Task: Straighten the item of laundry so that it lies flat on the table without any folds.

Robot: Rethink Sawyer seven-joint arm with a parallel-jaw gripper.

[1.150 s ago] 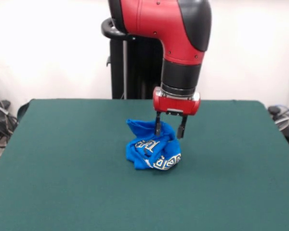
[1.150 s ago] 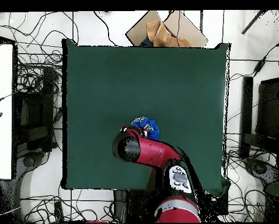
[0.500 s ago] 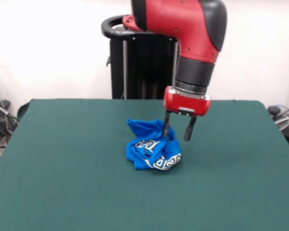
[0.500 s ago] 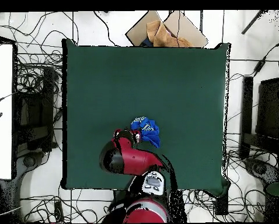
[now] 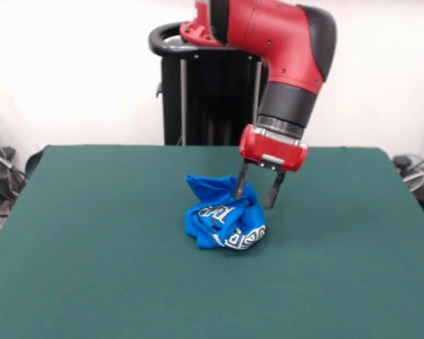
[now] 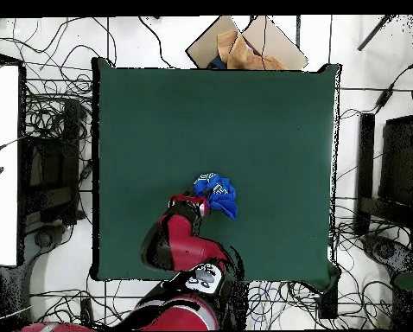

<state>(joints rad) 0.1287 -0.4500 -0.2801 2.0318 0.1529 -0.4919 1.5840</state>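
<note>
The gripper (image 5: 255,193) is being held spread and empty beside the crumpled T-shirt (image 5: 223,219), seemingly so an edge can be seized for flattening

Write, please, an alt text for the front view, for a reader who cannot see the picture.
A bright blue T-shirt lies crumpled in a small heap near the middle of a dark green table. A red and black robot arm reaches down from above, its open tool at the heap's upper right edge, with one finger against the cloth.
</note>
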